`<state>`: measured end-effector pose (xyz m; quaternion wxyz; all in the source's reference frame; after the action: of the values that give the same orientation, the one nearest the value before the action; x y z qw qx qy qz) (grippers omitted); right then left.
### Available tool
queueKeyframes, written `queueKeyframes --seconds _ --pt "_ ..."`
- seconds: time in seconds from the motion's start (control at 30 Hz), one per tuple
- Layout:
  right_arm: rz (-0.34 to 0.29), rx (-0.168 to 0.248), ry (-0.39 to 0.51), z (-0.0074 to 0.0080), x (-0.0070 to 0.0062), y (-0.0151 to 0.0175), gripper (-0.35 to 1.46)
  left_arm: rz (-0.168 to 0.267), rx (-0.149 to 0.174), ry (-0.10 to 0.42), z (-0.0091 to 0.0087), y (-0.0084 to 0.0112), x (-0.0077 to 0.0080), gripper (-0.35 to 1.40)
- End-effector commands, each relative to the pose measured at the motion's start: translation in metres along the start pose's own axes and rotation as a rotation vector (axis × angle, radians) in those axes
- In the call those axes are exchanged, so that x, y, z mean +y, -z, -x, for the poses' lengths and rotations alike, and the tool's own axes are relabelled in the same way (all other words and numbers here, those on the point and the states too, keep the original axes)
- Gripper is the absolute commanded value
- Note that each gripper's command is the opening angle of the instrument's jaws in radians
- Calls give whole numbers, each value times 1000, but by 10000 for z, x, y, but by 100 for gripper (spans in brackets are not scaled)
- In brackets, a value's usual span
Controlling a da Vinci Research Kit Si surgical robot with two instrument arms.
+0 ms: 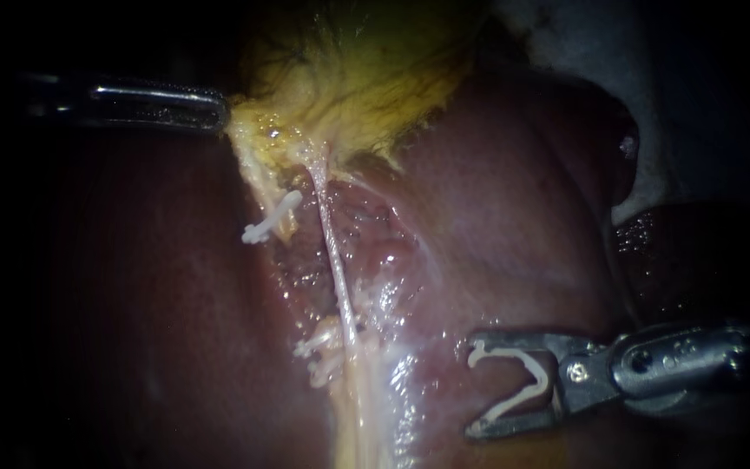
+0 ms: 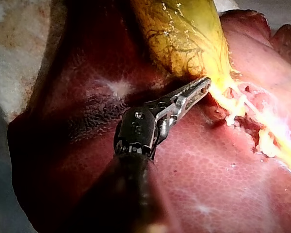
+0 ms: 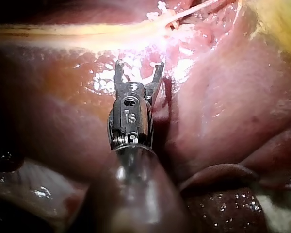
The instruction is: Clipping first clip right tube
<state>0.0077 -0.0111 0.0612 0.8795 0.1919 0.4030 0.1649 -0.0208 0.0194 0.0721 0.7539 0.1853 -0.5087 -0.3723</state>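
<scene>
left instrument (image 1: 219, 111) has its pincer clamped on the gallbladder (image 1: 349, 78) edge. the right tube (image 1: 333, 252) runs down over the liver (image 1: 496, 200). just beside it (not around it), the right instrument (image 1: 472, 386) holds a white clip (image 1: 514, 354) in its wide-spread pincer.

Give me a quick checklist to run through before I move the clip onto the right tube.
1. Clip loaded: the loaded clip sits open between the right instrument's jaws. Ok.
2. Tube between the jaws: the right tube lies apart from them, ahead of their tips. Not ok.
3. Tube stretched: the left instrument grips the gallbladder, and the tube runs straight. Ok.
4. Bare stretch to clip: the tube's middle shows bare; the upper clip and the lower clips sit off to its side. Ok.
5. Tissue behind the tube: cannot tell.
</scene>
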Motion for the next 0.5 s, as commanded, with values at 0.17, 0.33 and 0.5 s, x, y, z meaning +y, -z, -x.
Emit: queueKeyframes --seconds 0.17,0.33,0.5 --pt "-16 -2 -3 -3 5 -3 60 1 0 0 -1 0 0 -35" --pt "-180 -21 1 -15 25 -12 60 1 0 0 -1 0 0 -35" --pt "-255 -28 10 -16 41 -20 59 1 0 -1 -2 0 0 -35"
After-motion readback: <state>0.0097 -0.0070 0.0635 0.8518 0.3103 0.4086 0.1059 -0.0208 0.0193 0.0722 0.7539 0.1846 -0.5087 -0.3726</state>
